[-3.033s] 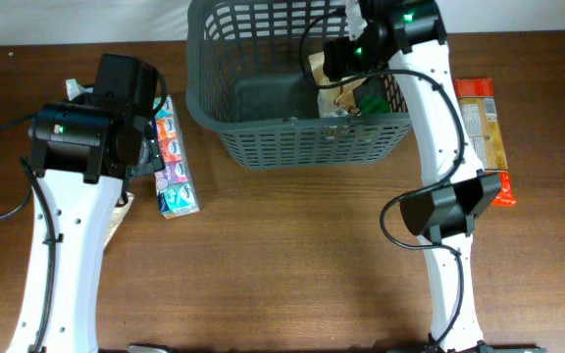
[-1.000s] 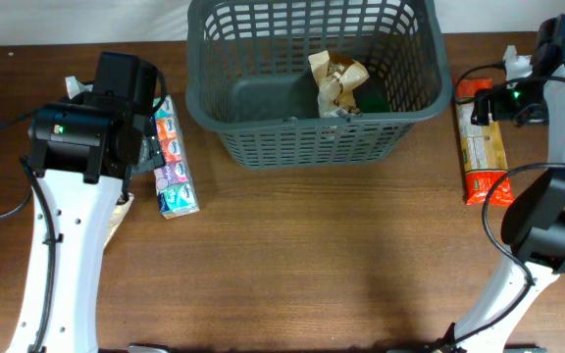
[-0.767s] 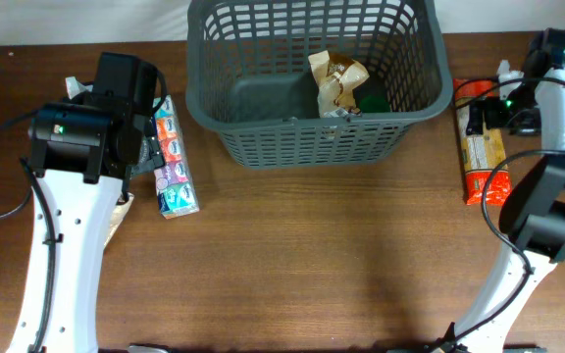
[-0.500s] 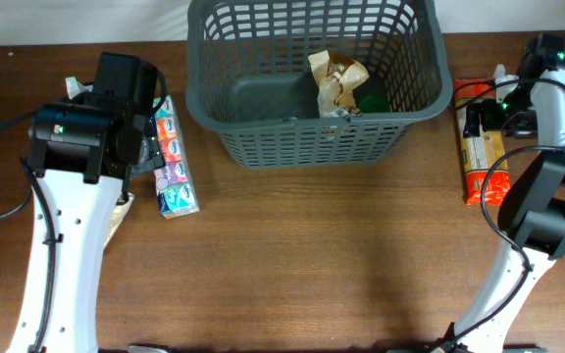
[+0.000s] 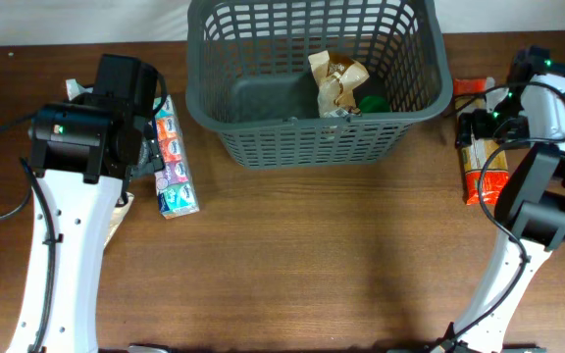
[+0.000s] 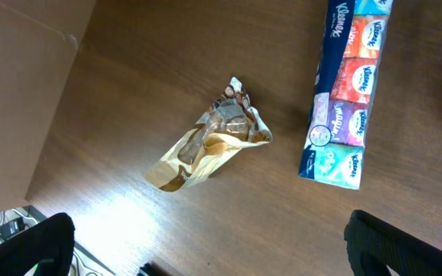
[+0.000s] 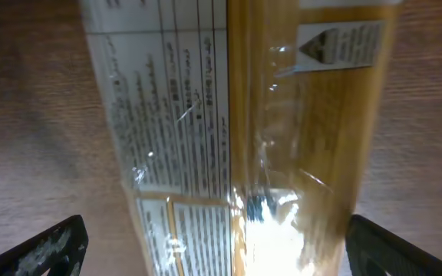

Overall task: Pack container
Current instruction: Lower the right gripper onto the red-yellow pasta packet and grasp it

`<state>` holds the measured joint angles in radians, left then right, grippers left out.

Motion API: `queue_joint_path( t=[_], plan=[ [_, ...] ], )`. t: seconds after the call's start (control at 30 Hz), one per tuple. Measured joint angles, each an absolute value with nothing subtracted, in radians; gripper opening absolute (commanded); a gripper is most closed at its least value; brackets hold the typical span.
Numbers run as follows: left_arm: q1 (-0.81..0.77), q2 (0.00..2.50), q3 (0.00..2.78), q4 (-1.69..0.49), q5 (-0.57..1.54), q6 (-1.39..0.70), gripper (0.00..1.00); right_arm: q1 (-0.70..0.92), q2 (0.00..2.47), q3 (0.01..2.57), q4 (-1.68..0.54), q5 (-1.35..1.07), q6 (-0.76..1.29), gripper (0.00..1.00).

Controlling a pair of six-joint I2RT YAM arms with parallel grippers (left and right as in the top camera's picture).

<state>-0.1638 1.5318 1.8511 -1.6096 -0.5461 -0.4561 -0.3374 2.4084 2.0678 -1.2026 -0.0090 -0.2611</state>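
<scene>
Container: grey lattice basket between the arms, crumpled brown bag inside.
Right gripper: right of container, spread wide, holding nothing, over pasta packet.
Left gripper: left of container, spread wide, holding nothing, above crumpled wrapper left of Kleenex pack.

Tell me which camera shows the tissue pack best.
The left wrist view: the tissue pack lies close and uncovered, its printing and coloured packets clear, though its top end is cut off. Overhead shows it small, one edge partly covered. The right wrist view shows none of it.
</scene>
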Motion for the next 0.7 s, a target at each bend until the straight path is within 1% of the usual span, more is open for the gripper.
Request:
queue_joint_path(
  t=[0.7],
  plan=[
    [-0.164, 1.532, 1.851, -1.612, -0.546, -0.456, 1.00, -0.348, 2.444, 2.058, -1.185, -0.005, -0.258, 0.99]
  ],
)
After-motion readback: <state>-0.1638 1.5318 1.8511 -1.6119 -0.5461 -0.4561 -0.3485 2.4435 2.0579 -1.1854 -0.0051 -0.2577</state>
